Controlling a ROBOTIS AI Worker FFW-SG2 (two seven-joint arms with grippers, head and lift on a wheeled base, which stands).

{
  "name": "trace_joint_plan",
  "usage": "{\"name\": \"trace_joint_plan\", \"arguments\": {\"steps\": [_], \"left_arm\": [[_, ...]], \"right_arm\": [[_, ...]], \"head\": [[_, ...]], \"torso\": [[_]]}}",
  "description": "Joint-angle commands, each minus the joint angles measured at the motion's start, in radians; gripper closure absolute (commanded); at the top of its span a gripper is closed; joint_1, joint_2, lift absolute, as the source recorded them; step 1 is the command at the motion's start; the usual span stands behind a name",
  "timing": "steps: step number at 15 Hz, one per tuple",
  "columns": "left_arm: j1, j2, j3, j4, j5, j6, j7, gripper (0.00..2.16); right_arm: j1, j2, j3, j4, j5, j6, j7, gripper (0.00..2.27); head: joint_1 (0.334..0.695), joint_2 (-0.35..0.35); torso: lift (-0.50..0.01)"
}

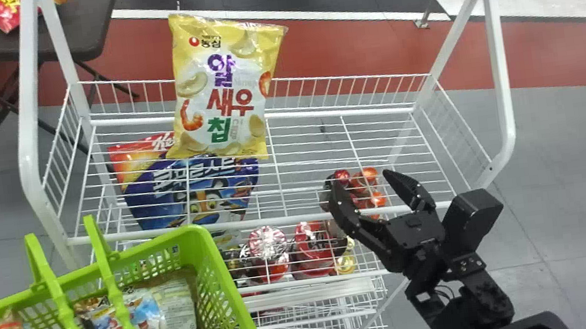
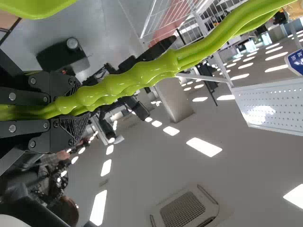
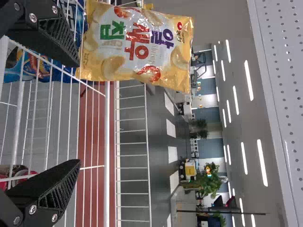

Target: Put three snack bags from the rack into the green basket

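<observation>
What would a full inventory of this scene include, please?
Rack: one, white, centre
Snack bag: one, yellow, upright at rack's rear
Bag: one, mostly blue, behind rack wires
Rounded items: several, mostly red, lower rack
Basket: one, green, front left
Packs: several, red and white, inside basket
Table: one, dark, far left
Packet: at least one, red, on table
Panel: at least one, pale, wrist views
Floor: one, grey and red, below
Lights: many, white, ceiling
Left gripper: one, black, jaws shut on basket handle
Right gripper: one, black, jaws open, rack's front right
</observation>
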Motion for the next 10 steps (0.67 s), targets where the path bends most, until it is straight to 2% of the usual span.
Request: {"name": "trace_joint_plan", "arguments": {"steps": [1,10], "left_arm": [[0.000,-0.003,-0.003,0.000,0.000,-0.001,0.000,2.15],[0.012,-0.003,-0.003,-0.006,-0.002,0.020,0.000,2.15]], "right_arm": [[0.029,0.017,-0.012,-0.014,0.004,-0.001,0.000,0.11],[0.056,0.034,-0.018,-0.032,-0.004,-0.004,0.002,0.11]], "head": [[0.695,-0.275],[0.695,-0.294]], "torso": [[0.000],[0.000]]}}
